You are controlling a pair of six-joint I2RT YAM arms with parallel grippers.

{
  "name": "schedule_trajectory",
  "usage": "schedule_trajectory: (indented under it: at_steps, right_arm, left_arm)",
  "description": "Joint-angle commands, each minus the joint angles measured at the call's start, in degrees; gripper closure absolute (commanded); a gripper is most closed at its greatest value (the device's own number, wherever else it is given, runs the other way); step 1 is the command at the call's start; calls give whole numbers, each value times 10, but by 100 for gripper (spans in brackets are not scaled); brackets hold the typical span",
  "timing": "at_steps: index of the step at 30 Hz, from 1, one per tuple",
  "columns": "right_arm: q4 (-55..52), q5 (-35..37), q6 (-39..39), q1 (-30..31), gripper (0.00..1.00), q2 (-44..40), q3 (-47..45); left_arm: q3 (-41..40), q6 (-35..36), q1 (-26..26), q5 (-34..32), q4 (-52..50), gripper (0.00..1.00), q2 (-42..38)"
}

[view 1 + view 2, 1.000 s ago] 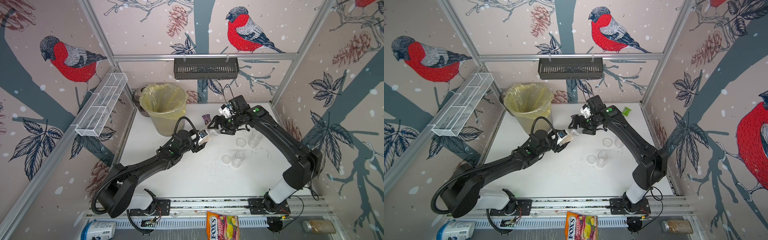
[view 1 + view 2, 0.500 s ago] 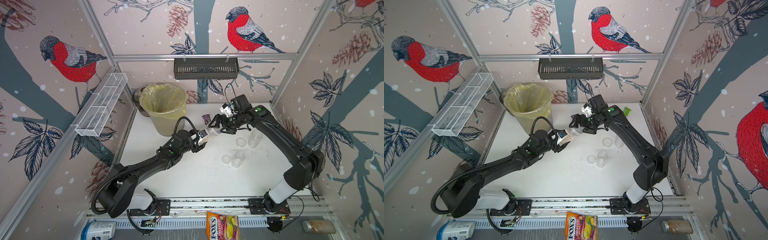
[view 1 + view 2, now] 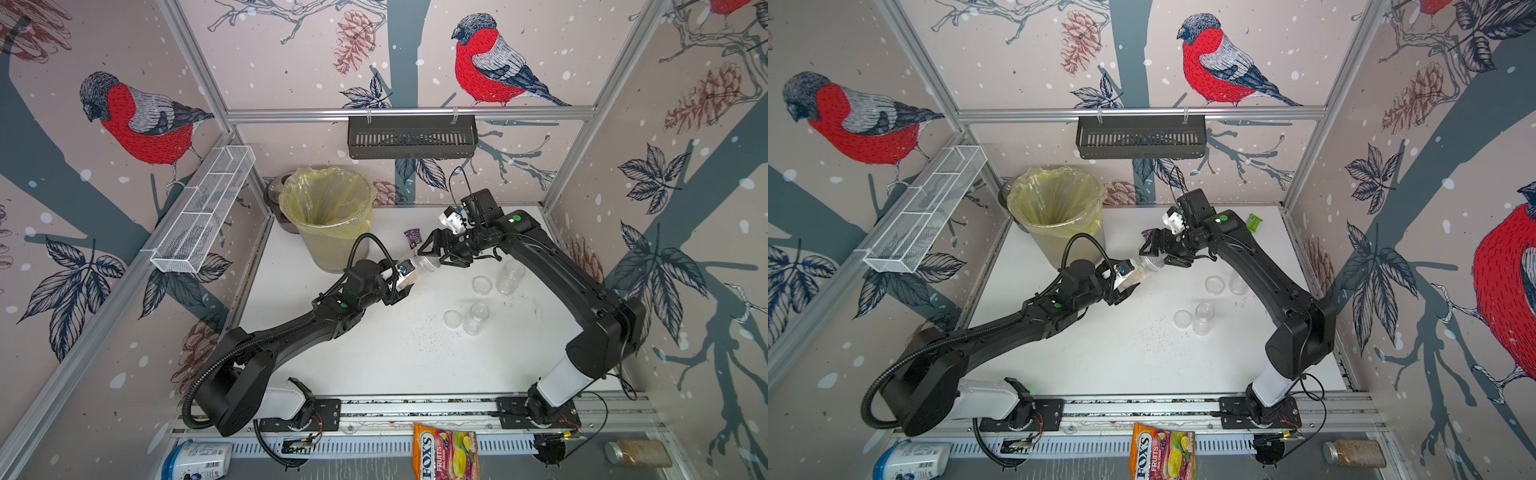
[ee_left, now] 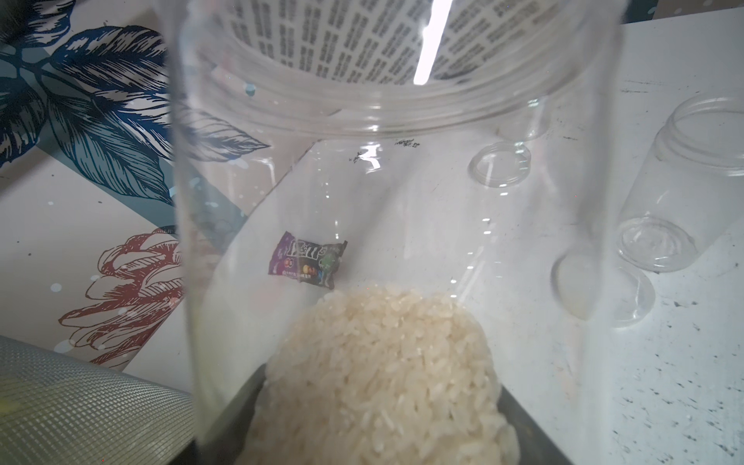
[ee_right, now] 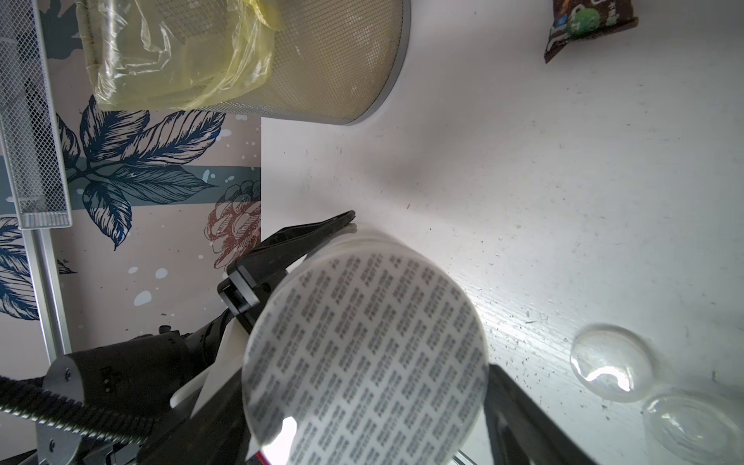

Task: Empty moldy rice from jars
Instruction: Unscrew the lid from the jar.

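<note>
Clamping clear jar (image 3: pixel 420 267) of grainy rice (image 4: pixel 382 362), left gripper (image 3: pixel 406 277); right gripper (image 3: pixel 436 256) straddles dotted lid (image 5: pixel 366 354), grip unclear.

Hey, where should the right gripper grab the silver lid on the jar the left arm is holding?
I'd take the dotted silver lid by its rim, jaws across its round face, coming in along the axis of the jar from the capped end. The jar lies tilted, the left gripper clamped on its base end, so only the lid end is free.
</note>
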Motion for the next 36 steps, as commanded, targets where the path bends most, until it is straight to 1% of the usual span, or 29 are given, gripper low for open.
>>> schedule_trajectory:
  at_steps: [1, 3, 5, 8, 10, 12, 15, 20, 22, 24, 28, 30, 32, 36]
  right_arm:
    - [2, 4, -49, -3, 25, 4, 13]
    - [3, -13, -95, -2, 27, 7, 20]
    - [17, -46, -148, 2, 28, 0, 10]
    - [31, -35, -199, 6, 32, -3, 8]
    - [52, -52, -203, 6, 35, -2, 1]
    - [64, -61, -200, 11, 35, -1, 3]
    - [64, -57, -199, 13, 36, 2, 11]
    - [44, -58, -259, 14, 37, 3, 31]
    - [46, -60, -269, 12, 38, 4, 33]
    - [43, -79, -277, 11, 38, 7, 37]
    - [33, -75, -314, 12, 38, 6, 48]
    - [34, -58, -321, 10, 37, 7, 53]
    - [27, -64, -338, 7, 35, 13, 61]
    - [-9, -63, -383, 6, 35, 26, 86]
  left_arm:
    - [1, -14, 1, 9, 20, 87, -10]
    - [-6, -22, 4, 18, 30, 88, -17]
    - [-16, -34, 13, 42, 41, 88, -24]
    - [-22, -48, 28, 77, 54, 89, -25]
    - [-18, -50, 29, 86, 48, 89, -24]
    - [-10, -48, 29, 93, 36, 89, -21]
    - [-8, -48, 29, 99, 30, 90, -22]
    - [-16, -50, 29, 110, 35, 92, -31]
    - [-15, -50, 29, 114, 28, 92, -31]
    - [-13, -49, 29, 114, 21, 93, -31]
    - [-12, -48, 29, 115, 12, 95, -30]
    - [-10, -47, 29, 118, 7, 97, -28]
    - [-7, -47, 29, 122, 0, 97, -28]
    - [-5, -45, 29, 127, -8, 98, -27]
